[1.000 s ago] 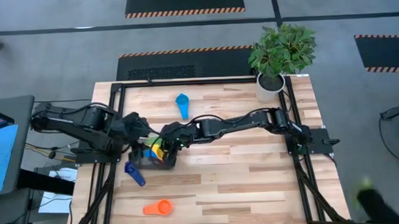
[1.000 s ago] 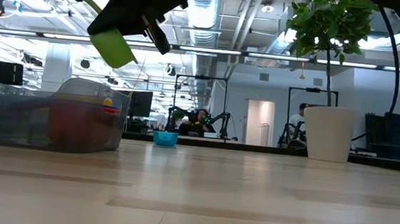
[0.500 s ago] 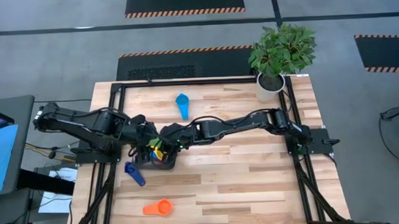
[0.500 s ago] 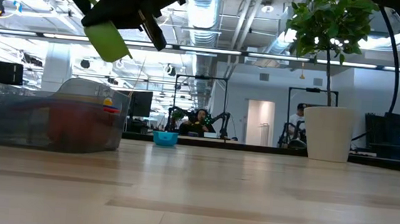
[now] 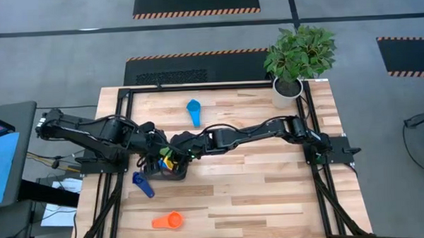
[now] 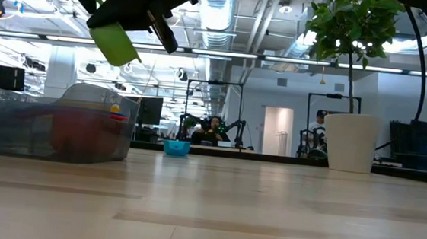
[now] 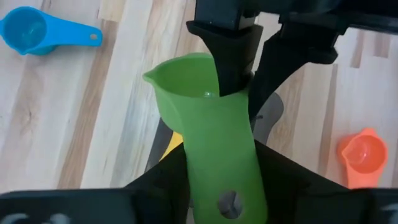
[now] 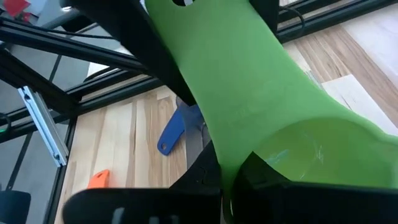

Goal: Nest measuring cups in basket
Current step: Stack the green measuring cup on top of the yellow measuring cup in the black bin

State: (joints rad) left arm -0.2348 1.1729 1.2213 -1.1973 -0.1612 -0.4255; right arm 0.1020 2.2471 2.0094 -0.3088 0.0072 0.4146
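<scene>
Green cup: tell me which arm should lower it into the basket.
Left, probably. The left gripper holds the green cup by its handle above the basket, leaving the bowl free to nest; the right gripper pinches the bowl's rim and could obstruct.

Two dark arms are showing from above, each made of long black pieces joined by rounded joints. Thin black cables are running along the right arm. The left pincer (image 7: 211,180) is showing flat, matte black fingers. The right pincer (image 8: 249,180) is looking black and smooth too.
</scene>
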